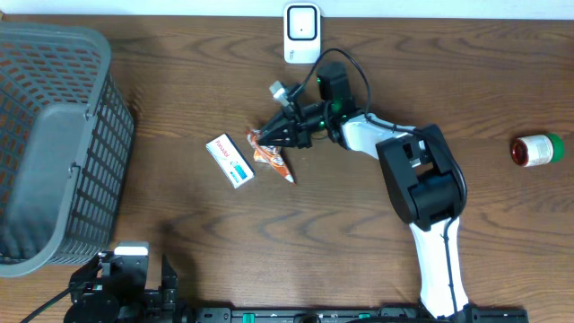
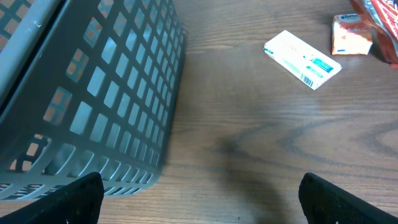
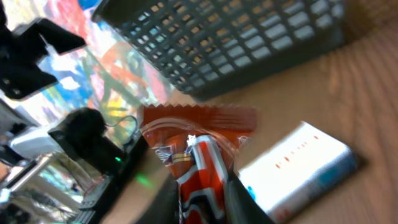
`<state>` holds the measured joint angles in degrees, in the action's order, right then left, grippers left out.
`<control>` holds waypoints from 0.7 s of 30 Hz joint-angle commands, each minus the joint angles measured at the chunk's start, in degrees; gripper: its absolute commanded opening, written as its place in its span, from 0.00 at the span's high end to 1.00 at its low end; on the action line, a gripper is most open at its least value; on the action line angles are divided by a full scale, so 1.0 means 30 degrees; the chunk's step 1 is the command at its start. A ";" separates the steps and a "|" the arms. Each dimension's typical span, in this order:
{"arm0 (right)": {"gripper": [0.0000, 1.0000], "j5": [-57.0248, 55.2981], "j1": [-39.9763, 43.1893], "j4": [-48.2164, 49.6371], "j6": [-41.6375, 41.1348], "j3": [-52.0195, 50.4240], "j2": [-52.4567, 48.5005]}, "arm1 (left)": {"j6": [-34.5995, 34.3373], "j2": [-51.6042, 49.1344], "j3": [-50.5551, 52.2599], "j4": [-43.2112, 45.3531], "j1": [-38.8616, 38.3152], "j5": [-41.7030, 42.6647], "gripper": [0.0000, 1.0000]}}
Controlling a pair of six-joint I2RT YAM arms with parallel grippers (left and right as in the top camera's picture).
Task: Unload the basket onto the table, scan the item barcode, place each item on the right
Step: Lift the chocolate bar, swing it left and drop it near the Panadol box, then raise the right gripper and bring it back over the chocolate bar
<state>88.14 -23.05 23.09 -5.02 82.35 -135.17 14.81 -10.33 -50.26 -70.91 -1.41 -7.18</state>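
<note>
Orange-red crinkled foil snack packet [image 1: 269, 154], the item to scan, is near the middle of the dark brown wooden desk [image 1: 179, 72], just beside a flat white cardboard box with red and blue print [image 1: 230, 161]. The right hand [image 1: 276, 135] is above the desk at the packet's upper end. In its wrist view two dark fingers [image 3: 244, 200] stand close on either side of the wrapper, but the picture is blurred, and I cannot tell whether they pinch it or merely flank it. I judge the step in hand to be the release of the packet, not yet the presentation, since the white barcode scanner with its dark window [image 1: 302, 31] stands at the desk's far edge, apart from the packet. The next move calls for opening the fingers, letting the packet go onto the desk, and drawing away; which face carries the code is not visible. Bare wood lies between the packet and the scanner. The grey plastic mesh basket [image 1: 90, 152] at the left and the red bottle with a green cap [image 1: 535, 150] lying at the right are both well apart. The left hand [image 2: 208, 208] hangs near the front edge beside the basket, spread wide and holding nothing.
</note>
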 commanded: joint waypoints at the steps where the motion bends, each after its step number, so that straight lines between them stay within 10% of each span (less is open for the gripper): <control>1: 0.65 0.0430 0.0721 -0.0058 -0.0321 0.0138 -0.1268 | -0.0036 0.0146 -0.0066 -0.0007 -0.0095 0.0109 0.01; 7: 0.18 0.0430 0.1566 0.0175 -0.3512 0.0138 -0.1734 | -0.0036 0.0146 -0.0066 -0.0007 -0.0095 0.0117 0.01; 21: 0.01 0.0437 0.4080 0.8655 -1.5781 0.0138 -0.1727 | -0.0036 0.0146 -0.0066 -0.0007 -0.0095 0.0109 0.01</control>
<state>88.73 -11.09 46.57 -42.11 82.46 -140.20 14.81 -10.33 -50.26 -70.91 -1.41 -7.18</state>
